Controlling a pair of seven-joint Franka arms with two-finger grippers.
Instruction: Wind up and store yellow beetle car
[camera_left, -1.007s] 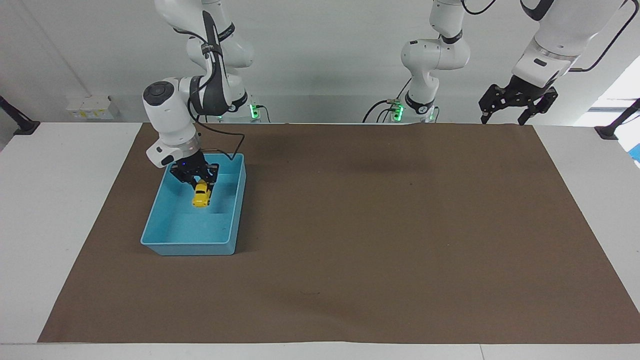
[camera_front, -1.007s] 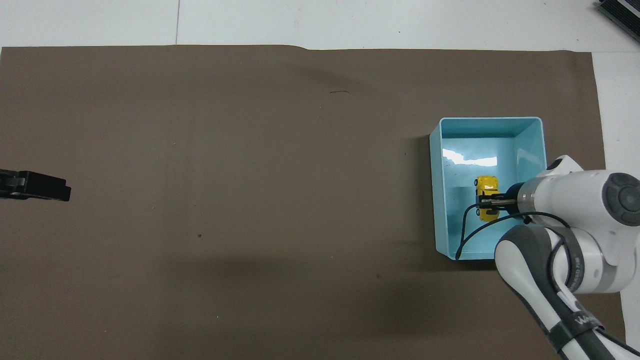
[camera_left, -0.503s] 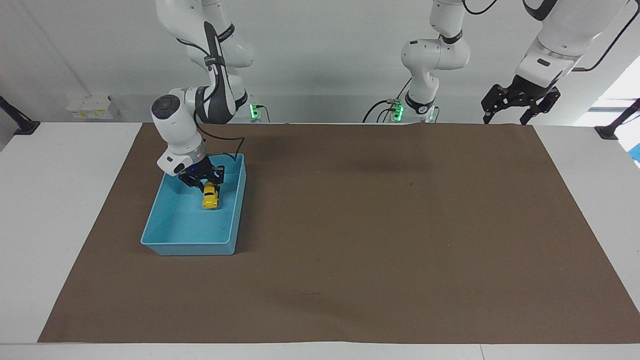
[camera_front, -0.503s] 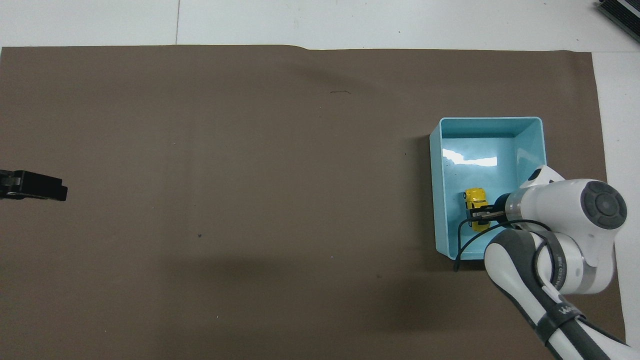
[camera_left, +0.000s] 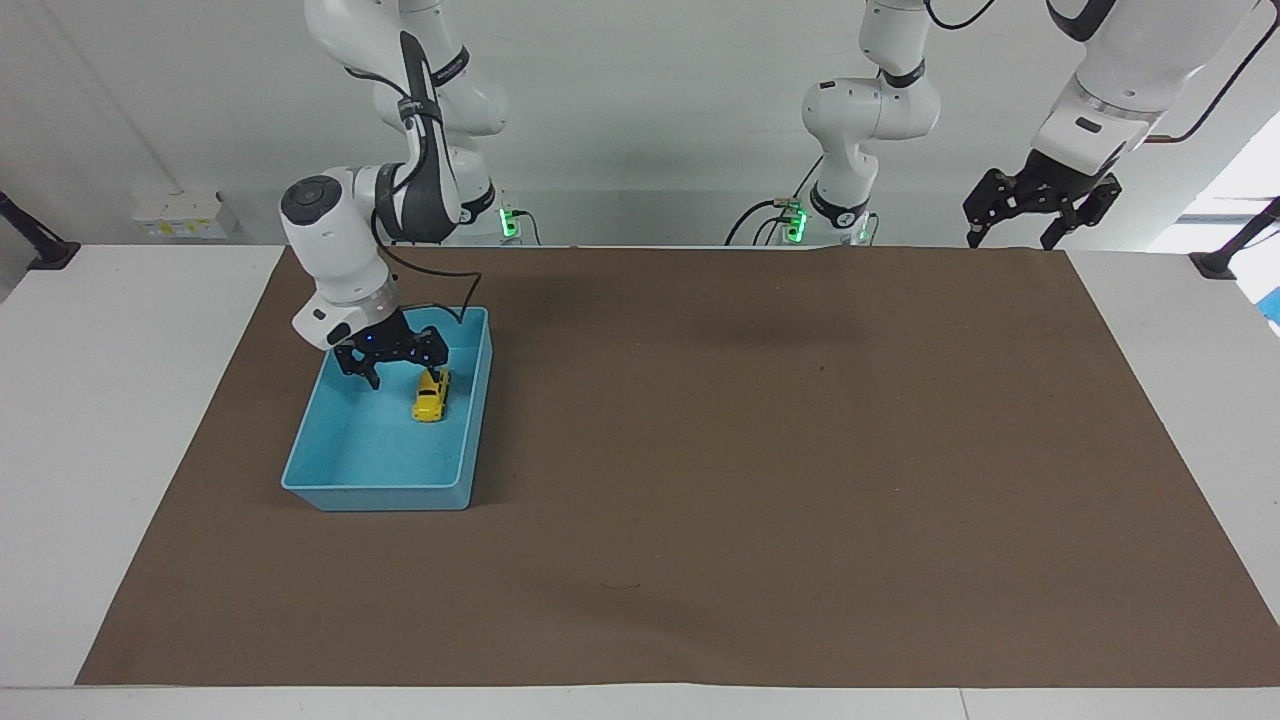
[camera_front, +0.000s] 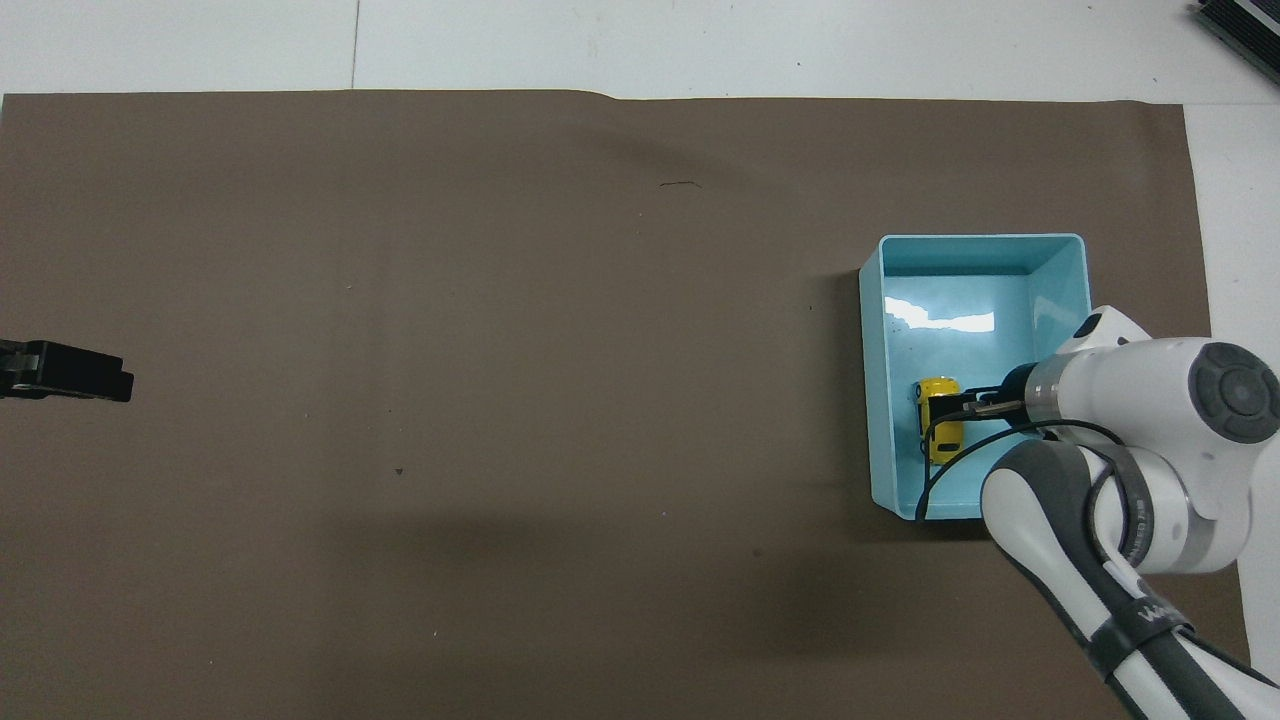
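The yellow beetle car (camera_left: 431, 396) rests on the floor of the light blue bin (camera_left: 380, 495), close to the bin wall that faces the table's middle. It also shows in the overhead view (camera_front: 938, 425), inside the bin (camera_front: 975, 245). My right gripper (camera_left: 400, 370) hangs open well above the bin floor. One finger is beside the car's end nearer the robots, and the car is not between the fingers. In the overhead view the right gripper (camera_front: 968, 405) partly covers the car. My left gripper (camera_left: 1035, 225) waits open, raised over the edge of the mat at its own end (camera_front: 65, 370).
A brown mat (camera_left: 760, 450) covers the table. The bin stands toward the right arm's end of it. A black cable (camera_front: 935, 470) loops from the right wrist over the bin's near wall.
My right gripper carried the car toward the bin wall facing the table's middle, set it on the floor, opened and lifted slightly off it. The left arm barely moved.
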